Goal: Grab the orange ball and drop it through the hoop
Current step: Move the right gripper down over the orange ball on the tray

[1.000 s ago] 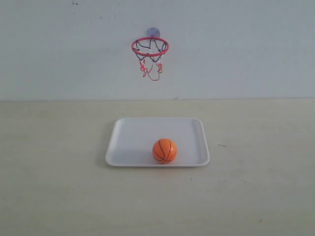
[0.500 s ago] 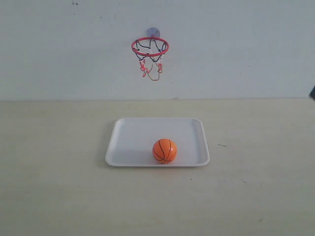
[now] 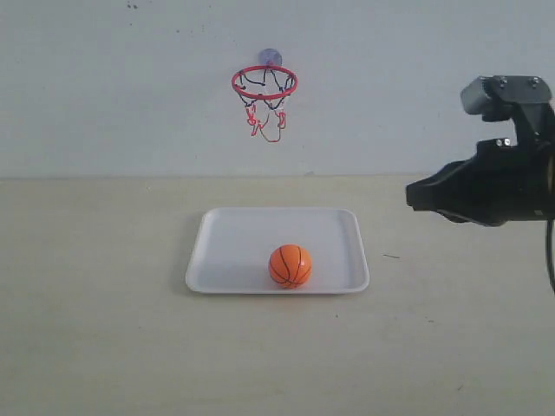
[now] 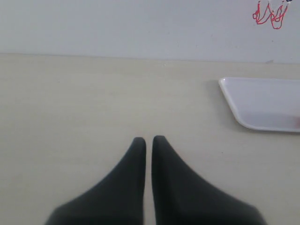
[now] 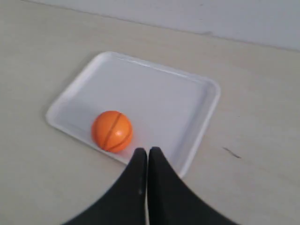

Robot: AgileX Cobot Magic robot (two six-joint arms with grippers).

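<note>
The orange ball with black seams rests in the white tray, near its front edge; the right wrist view also shows the ball and tray. The hoop, red ring with black-and-red net, hangs on the back wall above the tray; its net tip shows in the left wrist view. My right gripper hovers right of the tray, raised, shut and empty. My left gripper is shut and empty over bare table, left of the tray corner; it is outside the exterior view.
The tray lies on a pale wooden table that meets a plain light wall at the back. A small dark mark lies on the table right of the tray.
My right arm has come into the exterior view from the right edge and now hangs right of the tray. Ball, tray and hoop have not moved.
</note>
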